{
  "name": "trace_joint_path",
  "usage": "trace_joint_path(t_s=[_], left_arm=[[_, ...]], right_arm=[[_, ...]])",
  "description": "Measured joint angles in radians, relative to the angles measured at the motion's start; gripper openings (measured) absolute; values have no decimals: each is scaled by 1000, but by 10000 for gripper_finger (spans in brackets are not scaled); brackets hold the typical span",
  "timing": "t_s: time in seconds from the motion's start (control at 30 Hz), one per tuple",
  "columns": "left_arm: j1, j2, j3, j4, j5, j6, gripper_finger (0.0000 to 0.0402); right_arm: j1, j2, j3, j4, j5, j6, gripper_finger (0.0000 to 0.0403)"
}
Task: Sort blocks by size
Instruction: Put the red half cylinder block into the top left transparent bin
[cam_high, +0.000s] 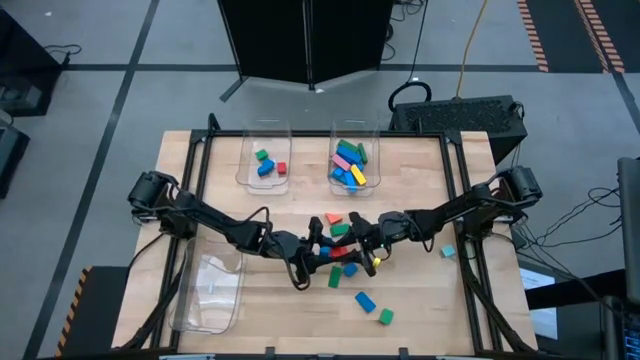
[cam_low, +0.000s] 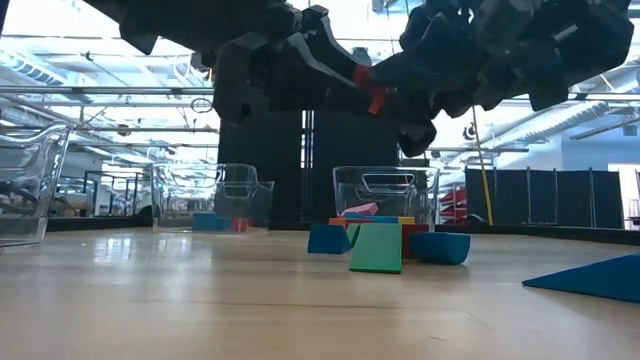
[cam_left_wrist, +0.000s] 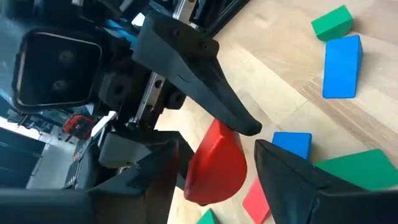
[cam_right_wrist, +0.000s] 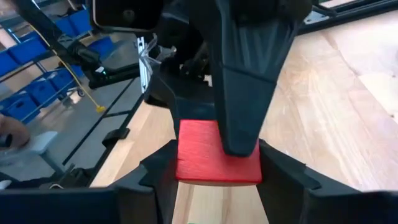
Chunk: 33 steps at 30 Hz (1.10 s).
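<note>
A red block (cam_low: 368, 88) is held high above the table's middle, between my two grippers. My right gripper (cam_right_wrist: 217, 149) is shut on it. My left gripper (cam_left_wrist: 217, 146) is open, one finger on either side of the same block; a gap shows beside one finger (cam_left_wrist: 280, 168). In the high view the grippers meet tip to tip, the left (cam_high: 325, 250) and the right (cam_high: 362, 244). Loose blocks lie on the table below: green (cam_high: 340, 230), red (cam_high: 333, 218), blue (cam_high: 365, 300), cyan (cam_high: 447, 251). My right gripper pinches the red block by two opposite sides (cam_right_wrist: 183, 158) between its two fingers. The fingers come level from the table's right. The block is lifted clear of the table. My left gripper's finger (cam_right_wrist: 245, 93) lies over the block's face; whether it touches, I cannot tell.
Two clear bins stand at the table's far side, the left one (cam_high: 263, 150) with three blocks, the right one (cam_high: 355, 140) with several. A third clear bin (cam_high: 210, 290) stands at the near left. More blocks lie near right (cam_high: 385, 316).
</note>
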<state>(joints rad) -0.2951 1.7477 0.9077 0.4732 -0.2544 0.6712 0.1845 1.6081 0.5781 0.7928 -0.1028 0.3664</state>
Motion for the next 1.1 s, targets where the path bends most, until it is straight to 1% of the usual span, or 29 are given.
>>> trace_joint_path(t_s=[0.27, 0.47, 0.53, 0.63, 0.7, 0.8, 0.87, 0.93, 1.0, 1.1], left_arm=[[0, 27, 0, 31, 1, 20, 164], [0, 28, 0, 33, -8, 29, 110], [-1, 28, 0, 40, -8, 32, 96], [0, 28, 0, 43, -12, 15, 89], [0, 28, 0, 40, -46, 8, 87], [-6, 19, 0, 3, -165, 0, 86], [-9, -4, 0, -44, -243, -45, 86], [0, -40, 0, -123, -289, -99, 86], [19, -78, 0, -194, -307, -162, 86], [48, -150, 0, -300, -306, -252, 86]], right_arm=[[0, 0, 0, 2, -3, 12, 169], [0, 0, 0, -2, -9, 21, 169], [0, 0, 0, 2, -12, 27, 174], [-1, 0, 0, 2, 3, 23, 190], [-2, 0, 1, 9, 32, 20, 206], [-3, 0, 1, -3, 91, 21, 231], [-6, 0, 1, -13, 103, 22, 245], [-10, -5, 1, -38, 94, 37, 256], [-8, -16, 1, -77, 96, 53, 263], [-14, -39, 1, -142, 119, 62, 267]])
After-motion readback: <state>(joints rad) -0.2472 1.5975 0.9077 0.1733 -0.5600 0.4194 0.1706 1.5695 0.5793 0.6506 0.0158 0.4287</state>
